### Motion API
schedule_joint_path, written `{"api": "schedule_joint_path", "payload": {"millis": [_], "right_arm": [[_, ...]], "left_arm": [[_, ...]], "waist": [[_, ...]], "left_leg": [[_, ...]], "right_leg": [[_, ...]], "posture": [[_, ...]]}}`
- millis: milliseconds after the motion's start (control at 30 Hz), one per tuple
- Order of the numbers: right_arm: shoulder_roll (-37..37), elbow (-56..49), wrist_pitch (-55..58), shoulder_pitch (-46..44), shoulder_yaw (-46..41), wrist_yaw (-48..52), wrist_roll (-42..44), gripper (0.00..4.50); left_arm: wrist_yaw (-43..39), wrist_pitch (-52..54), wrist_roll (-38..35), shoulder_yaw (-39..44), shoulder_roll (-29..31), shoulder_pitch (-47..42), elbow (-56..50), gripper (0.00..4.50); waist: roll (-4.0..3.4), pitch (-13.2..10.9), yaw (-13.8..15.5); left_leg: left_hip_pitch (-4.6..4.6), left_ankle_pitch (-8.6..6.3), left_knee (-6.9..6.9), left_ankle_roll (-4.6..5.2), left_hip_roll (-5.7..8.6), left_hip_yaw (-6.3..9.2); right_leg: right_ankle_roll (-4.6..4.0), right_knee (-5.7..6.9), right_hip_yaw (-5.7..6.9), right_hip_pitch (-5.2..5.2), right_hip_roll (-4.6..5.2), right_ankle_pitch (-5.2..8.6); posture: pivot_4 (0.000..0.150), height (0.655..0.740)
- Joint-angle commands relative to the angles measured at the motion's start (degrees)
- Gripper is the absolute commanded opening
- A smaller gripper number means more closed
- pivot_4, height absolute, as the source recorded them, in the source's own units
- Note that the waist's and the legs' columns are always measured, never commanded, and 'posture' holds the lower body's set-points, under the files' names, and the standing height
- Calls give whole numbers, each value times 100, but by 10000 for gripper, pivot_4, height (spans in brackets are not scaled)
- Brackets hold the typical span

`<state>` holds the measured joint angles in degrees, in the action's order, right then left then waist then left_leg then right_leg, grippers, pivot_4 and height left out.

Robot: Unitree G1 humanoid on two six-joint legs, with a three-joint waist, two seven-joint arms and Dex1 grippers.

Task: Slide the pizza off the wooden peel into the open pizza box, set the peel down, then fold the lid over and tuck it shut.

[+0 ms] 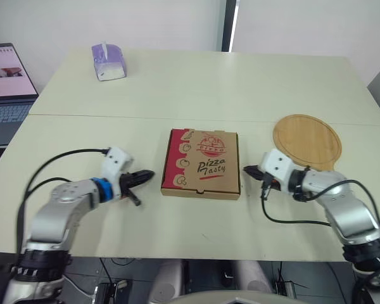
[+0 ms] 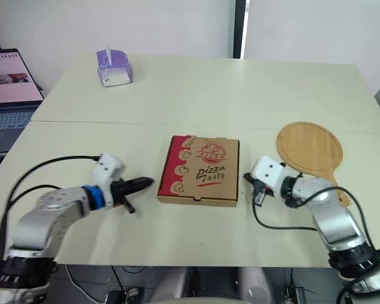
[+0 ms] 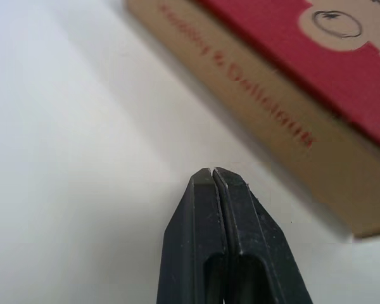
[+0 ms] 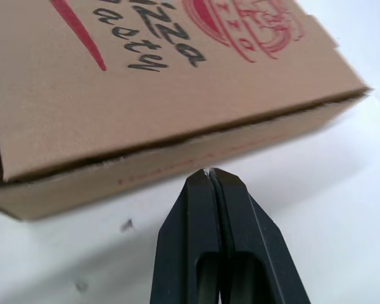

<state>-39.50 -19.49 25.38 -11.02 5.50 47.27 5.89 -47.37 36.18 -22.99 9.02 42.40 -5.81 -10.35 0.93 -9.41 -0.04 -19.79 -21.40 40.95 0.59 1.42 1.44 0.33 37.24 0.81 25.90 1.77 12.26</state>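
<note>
- two pairs of fingers [image 3: 199,240], each pressed together and holding nothing.
- left gripper [image 1: 149,174] just beside the closed pizza box [image 1: 201,163], right gripper [image 1: 247,170] near its opposite edge.
- wooden peel [image 1: 307,140] lies flat on the surface [image 1: 177,95], right of the pizza box.

The pizza box [image 1: 201,163] lies flat at the middle of the table [image 1: 209,88]. It is square, of brown cardboard. The lid [image 4: 145,76] is folded down over the box, and a thin dark seam shows along the side wall on the robot's right. The lid carries a red band along the robot's left edge, a red pizza emblem and the words "Pizza Tasty". The left side wall bears red lettering.

The peel [image 1: 307,140] is a round board of light wood. It lies flat on the table, to the robot's right of the box and apart from it. Its handle [image 2: 339,176] points toward the robot and is partly covered.
</note>
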Motion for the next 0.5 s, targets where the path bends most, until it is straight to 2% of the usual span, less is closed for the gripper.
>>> {"api": "schedule_joint_path", "payload": {"millis": [33,233,367,500], "right_arm": [[-299,-201,-199,332,-968,183,469,559],[-1034,742,-1308,1277,-2270,717,574,559],[-1466,1948,-2041,1226,-2660,901,471,559],[-1732,2832,-2568,1030,-2640,974,372,559]], "left_arm": [[-40,61,-59,777,463,356,-39,0],[68,-621,405,1627,986,1017,726,0],[20,-799,530,1792,1089,1268,832,0],[39,-808,621,1776,1147,1332,840,0]], "waist": [[0,0,3],[0,0,20],[-1,-1,13],[-1,-2,3]], "left_leg": [[0,0,-1,0,0,0],[7,-2,-5,3,0,0],[29,-3,-6,6,0,-6],[81,-11,-22,19,-1,-12]], "right_leg": [[0,-1,0,-1,1,0],[0,-10,4,-13,2,0],[0,-14,3,-35,7,0],[-2,-17,2,-76,9,2]], "posture": [[1500,7251],[1500,7251],[1500,7251],[1500,7251]]}}
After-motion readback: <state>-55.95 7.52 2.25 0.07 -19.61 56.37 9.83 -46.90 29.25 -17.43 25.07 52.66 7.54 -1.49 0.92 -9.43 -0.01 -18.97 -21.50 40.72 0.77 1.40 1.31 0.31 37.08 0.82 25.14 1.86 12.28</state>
